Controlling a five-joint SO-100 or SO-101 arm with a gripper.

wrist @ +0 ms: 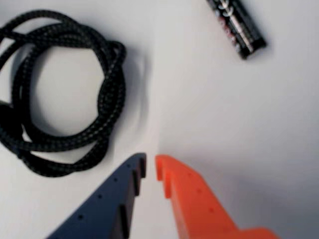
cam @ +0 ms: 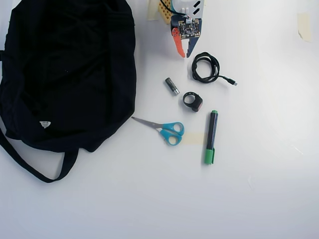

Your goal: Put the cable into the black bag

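The black braided cable [cam: 194, 69] lies coiled on the white table, its plug end trailing to the right. In the wrist view the coil [wrist: 112, 94] fills the upper left. My gripper [cam: 185, 55], with one orange and one blue finger, hovers just left of the coil in the overhead view. In the wrist view the gripper [wrist: 150, 162] has its tips nearly together with only a thin gap, and it holds nothing. The black bag [cam: 70, 74] lies flat at the upper left, well apart from the cable.
A black battery [cam: 172, 85] lies just below the gripper and also shows in the wrist view [wrist: 238, 25]. A small black and red ring-shaped item [cam: 192, 101], blue-handled scissors [cam: 167, 130] and a green marker [cam: 211, 137] lie further toward the front.
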